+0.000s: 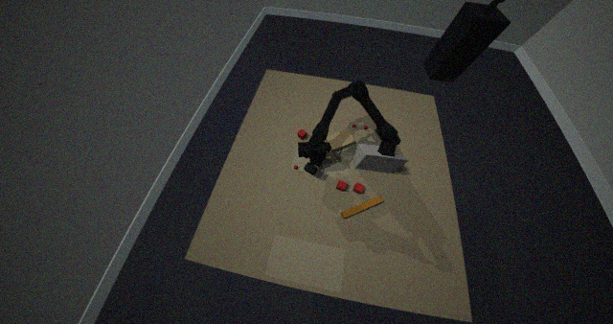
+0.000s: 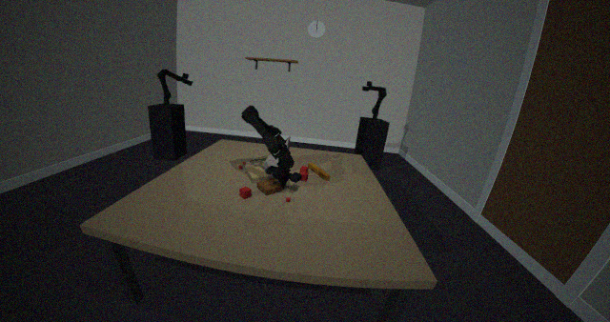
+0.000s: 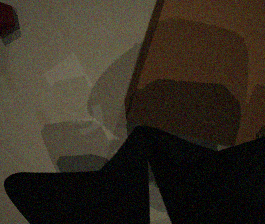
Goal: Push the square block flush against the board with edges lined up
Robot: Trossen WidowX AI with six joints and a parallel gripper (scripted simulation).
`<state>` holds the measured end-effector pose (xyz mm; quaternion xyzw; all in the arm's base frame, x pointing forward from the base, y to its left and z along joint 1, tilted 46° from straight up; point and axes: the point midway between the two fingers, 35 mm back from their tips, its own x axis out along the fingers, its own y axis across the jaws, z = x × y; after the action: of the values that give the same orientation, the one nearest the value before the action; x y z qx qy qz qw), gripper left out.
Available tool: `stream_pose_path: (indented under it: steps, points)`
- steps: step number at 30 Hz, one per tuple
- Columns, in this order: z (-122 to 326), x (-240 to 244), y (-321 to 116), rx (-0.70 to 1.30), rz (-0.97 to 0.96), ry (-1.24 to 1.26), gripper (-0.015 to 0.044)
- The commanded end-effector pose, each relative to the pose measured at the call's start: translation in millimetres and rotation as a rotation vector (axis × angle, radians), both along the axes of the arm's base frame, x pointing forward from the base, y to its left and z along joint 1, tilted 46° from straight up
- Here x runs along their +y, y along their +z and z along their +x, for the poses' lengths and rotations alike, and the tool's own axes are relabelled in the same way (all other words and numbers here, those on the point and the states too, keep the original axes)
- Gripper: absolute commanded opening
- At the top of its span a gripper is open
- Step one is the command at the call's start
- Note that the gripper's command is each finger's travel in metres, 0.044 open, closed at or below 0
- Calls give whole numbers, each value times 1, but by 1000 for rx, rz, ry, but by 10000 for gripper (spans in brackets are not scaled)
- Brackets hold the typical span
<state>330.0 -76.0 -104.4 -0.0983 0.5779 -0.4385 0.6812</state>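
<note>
The brown square block (image 2: pixel 270 185) lies on the table and fills much of the upper right in the wrist view (image 3: pixel 203 60). In the top view the arm hides it. My gripper (image 2: pixel 284 184) (image 3: pixel 143 132) is shut and empty. It is low, right beside the block's right side in the exterior view; whether it touches cannot be told. The long orange board (image 1: pixel 362 207) (image 2: pixel 319 171) lies flat, well apart from the block, beyond two red cubes. The fingertips are hidden in the top view.
Two red cubes (image 1: pixel 342 185) (image 1: pixel 359 188) lie between gripper and board. Another red cube (image 1: pixel 302 133) (image 2: pixel 245 192) and a tiny one (image 1: pixel 295 167) (image 2: pixel 288 199) lie near the block. Two tiny red pieces (image 1: pixel 354 126) (image 1: pixel 366 127) lie behind the arm. A grey slab (image 1: pixel 380 162) stands by the arm's base.
</note>
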Motion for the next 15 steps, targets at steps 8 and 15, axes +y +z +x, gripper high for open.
stream_pose_path:
  steps: [8, 15]
  points:
    - [-10, 6, -4, -2, -3, 4, 0]
    - [-20, 10, -9, -2, -4, 4, 0]
